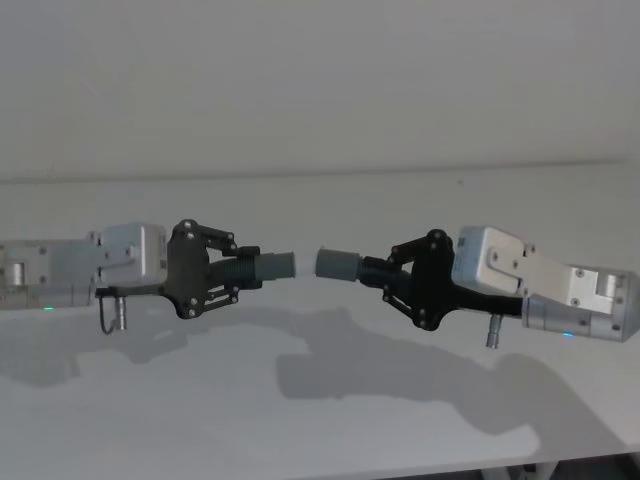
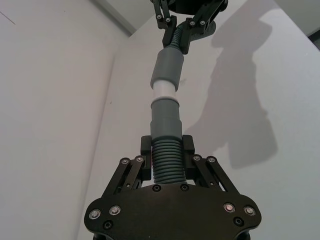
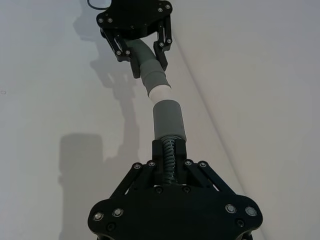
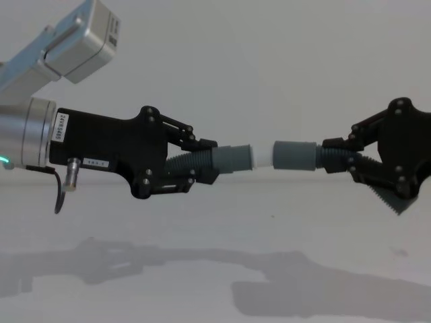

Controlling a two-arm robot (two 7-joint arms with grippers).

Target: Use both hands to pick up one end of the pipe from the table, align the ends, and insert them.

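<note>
Both pipe pieces hang above the white table (image 1: 320,420), end to end. My left gripper (image 1: 245,268) is shut on the ribbed part of the left piece (image 4: 229,158), whose short white tip (image 4: 259,155) points right. The right gripper (image 1: 385,272) is shut on the ribbed part of the right piece, and its grey cuff (image 4: 295,155) faces the tip. Tip and cuff are roughly in line and very close; the right wrist view shows no gap between the white tip (image 3: 160,92) and the cuff (image 3: 168,117). In the left wrist view, the tip (image 2: 163,90) sits at the mouth of the far cuff (image 2: 168,65).
A pale wall (image 1: 320,80) rises behind the table's far edge. The arms cast shadows on the table (image 4: 269,296) below them.
</note>
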